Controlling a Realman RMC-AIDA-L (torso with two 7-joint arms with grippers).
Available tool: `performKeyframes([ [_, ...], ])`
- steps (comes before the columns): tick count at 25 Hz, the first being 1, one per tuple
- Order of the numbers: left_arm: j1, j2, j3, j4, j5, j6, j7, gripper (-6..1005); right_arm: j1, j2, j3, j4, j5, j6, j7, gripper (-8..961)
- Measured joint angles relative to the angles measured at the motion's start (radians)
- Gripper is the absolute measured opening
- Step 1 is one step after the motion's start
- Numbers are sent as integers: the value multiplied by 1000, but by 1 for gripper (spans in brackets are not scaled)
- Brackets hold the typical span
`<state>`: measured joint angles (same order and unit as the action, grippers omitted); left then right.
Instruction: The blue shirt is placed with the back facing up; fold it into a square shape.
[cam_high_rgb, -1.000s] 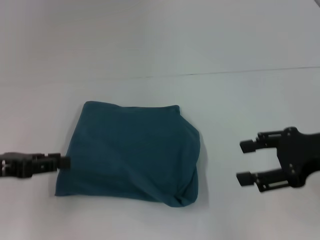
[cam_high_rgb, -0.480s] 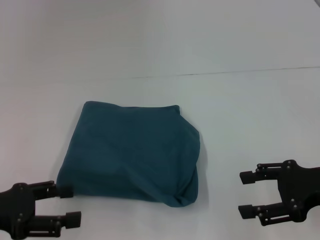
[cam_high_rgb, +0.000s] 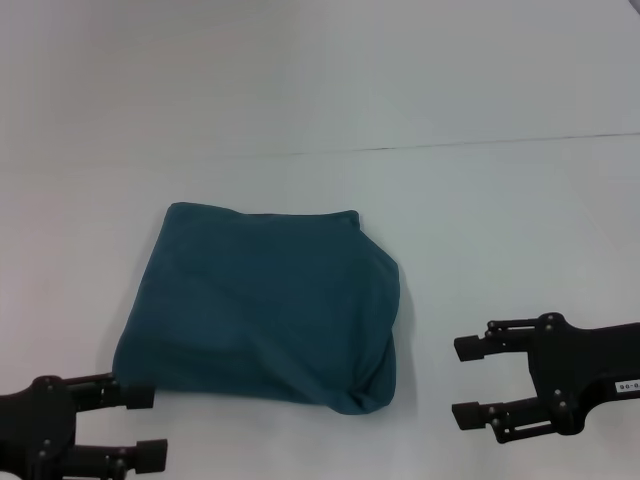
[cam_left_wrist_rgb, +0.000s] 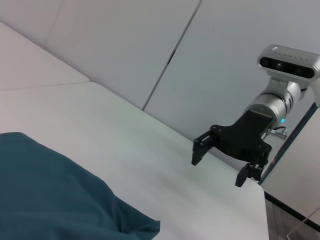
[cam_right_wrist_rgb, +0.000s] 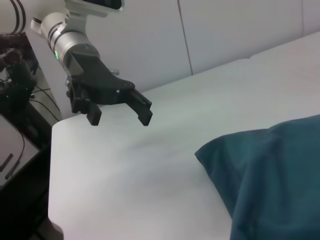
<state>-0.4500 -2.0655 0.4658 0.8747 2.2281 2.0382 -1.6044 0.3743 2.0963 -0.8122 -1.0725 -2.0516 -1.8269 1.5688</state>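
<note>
The blue shirt lies folded into a rough square on the white table, left of centre, with a bulging rounded corner at its near right. My left gripper is open at the near left, just off the shirt's near-left corner and holding nothing. To the right of the shirt, well apart from it, my right gripper is open and empty. The left wrist view shows a shirt corner and the right gripper farther off. In the right wrist view the shirt lies close, with the left gripper beyond.
A thin seam crosses the white table behind the shirt. The table's edge and corner show in the left wrist view. Dark equipment and cables stand past the table edge in the right wrist view.
The left gripper has left the shirt's left edge, come back to the near left and now stands open. The right gripper has moved nearer and slightly toward the shirt. The shirt stays still.
</note>
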Motion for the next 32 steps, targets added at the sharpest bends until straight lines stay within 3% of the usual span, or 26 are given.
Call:
performKeyframes([
  [10, 2, -2, 56, 5, 3, 3, 15, 876, 26, 1, -7, 18, 3, 4, -5, 825],
  [32, 5, -4, 49, 9, 29, -134, 48, 877, 52, -6, -7, 26, 2, 24, 3, 825],
])
